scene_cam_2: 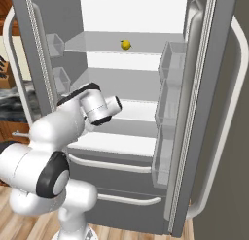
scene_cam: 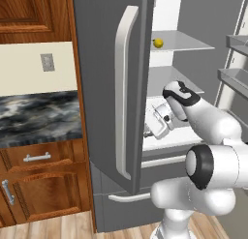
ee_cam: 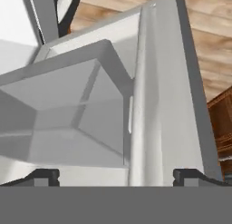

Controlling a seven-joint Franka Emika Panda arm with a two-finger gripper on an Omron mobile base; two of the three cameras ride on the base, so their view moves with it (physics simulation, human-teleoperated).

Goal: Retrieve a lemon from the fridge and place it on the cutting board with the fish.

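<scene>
1. Left base view: the tall grey French-door fridge (scene_cam: 104, 88) stood open; the small bright yellow lemon (scene_cam: 158, 43) lay unretrieved on an upper glass shelf.
2. Right base view: the lemon (scene_cam_2: 126, 44) sat well above the arm.
3. Hand view: the two-finger gripper (ee_cam: 116, 175) showed wide, empty jaws. Every handling step remained.

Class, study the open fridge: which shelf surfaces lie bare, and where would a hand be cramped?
The top shelf is bare except for the lemon near its middle. The shelf below lies bare between the door bins. Lower left is cramped: the open gripper sits close to the left door.
</scene>
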